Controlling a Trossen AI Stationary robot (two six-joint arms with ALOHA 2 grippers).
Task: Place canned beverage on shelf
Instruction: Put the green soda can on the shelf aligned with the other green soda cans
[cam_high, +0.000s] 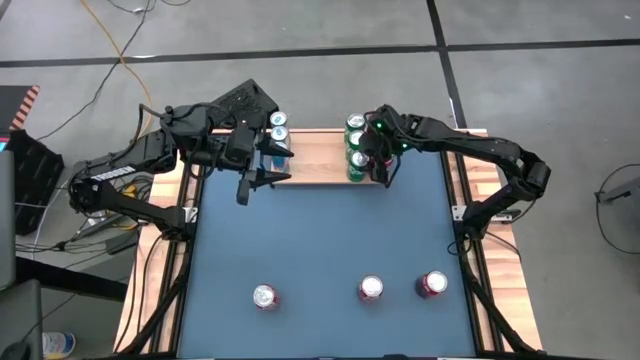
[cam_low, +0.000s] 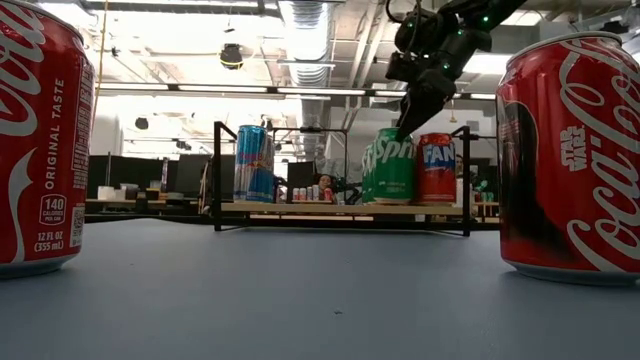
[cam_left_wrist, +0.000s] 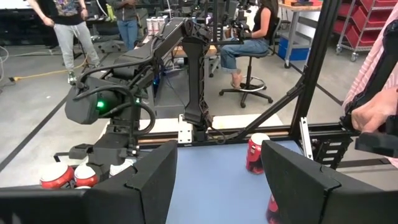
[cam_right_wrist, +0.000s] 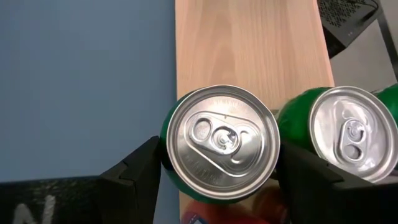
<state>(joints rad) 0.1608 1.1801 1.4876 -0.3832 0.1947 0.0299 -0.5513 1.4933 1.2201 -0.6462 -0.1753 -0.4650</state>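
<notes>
The shelf (cam_high: 315, 160), a light-wood board with black wire ends (cam_low: 216, 175), stands at the table's far edge. Blue cans (cam_low: 253, 163) stand on its left end. Green cans (cam_high: 355, 140) and an orange-red can (cam_low: 436, 168) stand on its right part. My right gripper (cam_right_wrist: 221, 168) slants down over the nearest green can (cam_right_wrist: 221, 143), which stands upright on the board, one finger on each side of it. My left gripper (cam_left_wrist: 217, 186) hovers open and level by the shelf's left part (cam_high: 260, 182), with nothing between its fingers. My right gripper's fingers (cam_right_wrist: 140, 171) lie close against the two sides of the green can near its top rim (cam_right_wrist: 166, 149), coming from above at a slant. Whether they touch the can I cannot tell. The can stands upright on the shelf board.
Three loose cans (cam_high: 264, 296), (cam_high: 371, 289), (cam_high: 432, 284) stand along the table's near edge; two of them loom large in the low view (cam_low: 40, 140), (cam_low: 575, 160). The blue table (cam_high: 320, 230) lies bare between them and the shelf. People (cam_left_wrist: 249, 37) are in the room beyond.
</notes>
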